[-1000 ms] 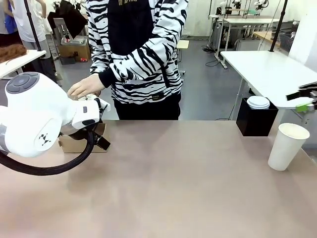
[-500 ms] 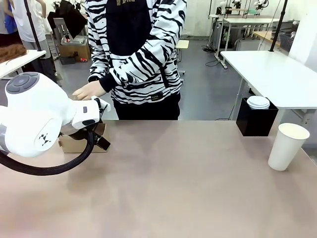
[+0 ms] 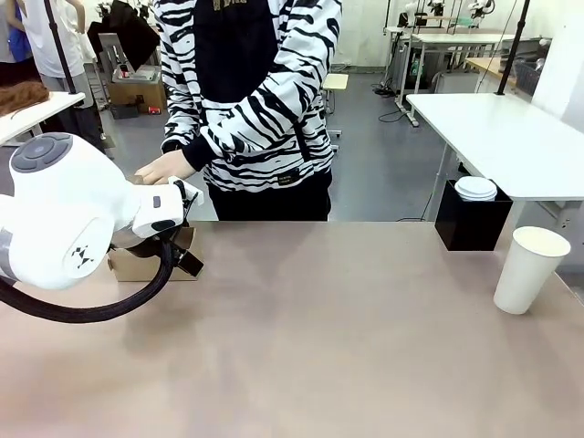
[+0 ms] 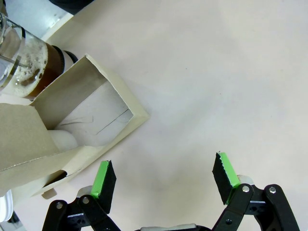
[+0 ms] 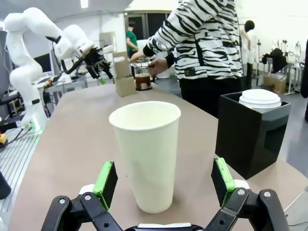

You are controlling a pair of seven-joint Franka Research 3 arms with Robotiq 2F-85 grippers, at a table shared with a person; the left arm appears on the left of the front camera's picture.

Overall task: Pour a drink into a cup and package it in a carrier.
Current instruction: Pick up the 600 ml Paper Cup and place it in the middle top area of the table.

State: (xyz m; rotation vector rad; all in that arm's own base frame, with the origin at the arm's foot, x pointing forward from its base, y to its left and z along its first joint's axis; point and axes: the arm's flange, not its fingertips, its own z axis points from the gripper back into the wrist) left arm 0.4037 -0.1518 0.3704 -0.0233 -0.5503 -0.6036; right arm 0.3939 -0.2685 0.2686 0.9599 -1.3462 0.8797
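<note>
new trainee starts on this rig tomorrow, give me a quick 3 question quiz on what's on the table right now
1. True or false: the cup has a lid on it.
2. Where is the stack of lids? A) on top of the black box B) on the cup C) lying flat on the tabletop
3. Fill in: in the right wrist view, the right jaws face the cup and stand ____.

Key: 1 false, the cup is open at the top; 2 A; 3 open.
</note>
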